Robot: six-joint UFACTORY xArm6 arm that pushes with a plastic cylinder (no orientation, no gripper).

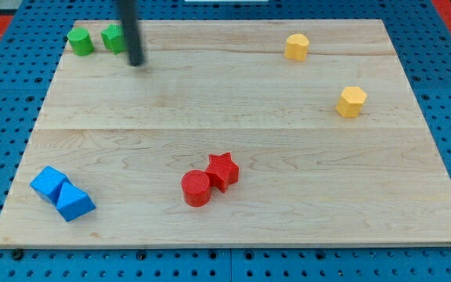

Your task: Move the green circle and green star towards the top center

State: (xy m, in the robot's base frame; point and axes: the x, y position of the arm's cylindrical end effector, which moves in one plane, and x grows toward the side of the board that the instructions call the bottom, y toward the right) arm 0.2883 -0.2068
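Observation:
A green circle block (80,41) sits at the view's top left corner of the wooden board. A green block (113,37), likely the star, sits just right of it; the rod hides its right side. My tip (136,62) is just right of and slightly below the green star, close to it or touching it. The dark rod rises from the tip out of the view's top.
A red circle (196,188) and a red star (222,170) touch each other at the bottom centre. Two blue blocks (61,193) lie at the bottom left. Two yellow blocks (296,46) (351,101) sit at the upper right. The wooden board (233,110) rests on a blue pegboard.

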